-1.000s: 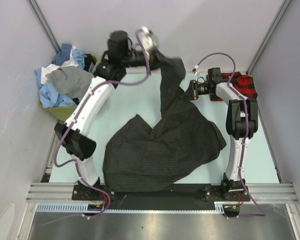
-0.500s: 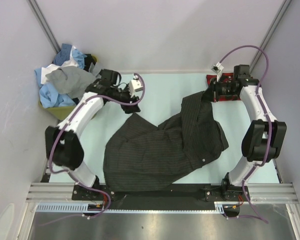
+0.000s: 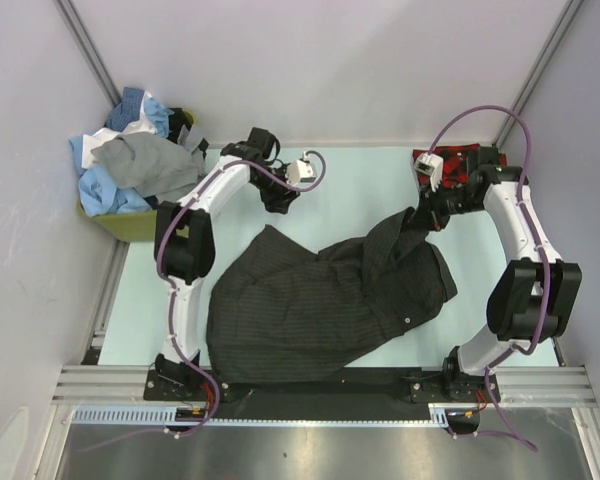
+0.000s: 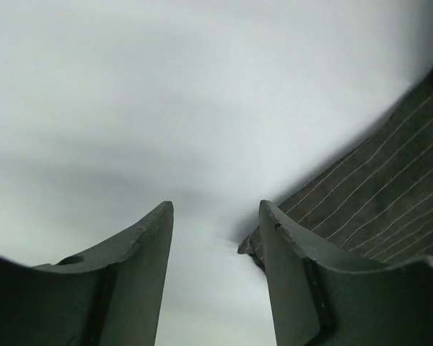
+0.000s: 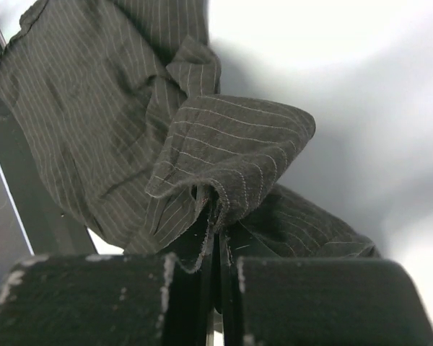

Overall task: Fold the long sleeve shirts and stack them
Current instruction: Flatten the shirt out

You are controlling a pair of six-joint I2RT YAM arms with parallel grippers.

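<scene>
Soft, diffuse light from above lit the overhead view brightly and evenly, and it was sharp throughout. Only faint shadows lay on the pale table (image 3: pixel 350 190), deepest along the edges of the dark pinstriped shirt (image 3: pixel 310 310). The metal strip (image 3: pixel 310 450) at the bottom edge carried a dull sheen. In the left wrist view the table was a hazy white-grey blur with broad shadow bands, and the left gripper's fingers (image 4: pixel 137 274) were dark, nearly silhouettes. In the right wrist view the pinstripes were crisp, the upper right was washed out to white, and the right gripper's fingers (image 5: pixel 310 303) were black and blurred.
</scene>
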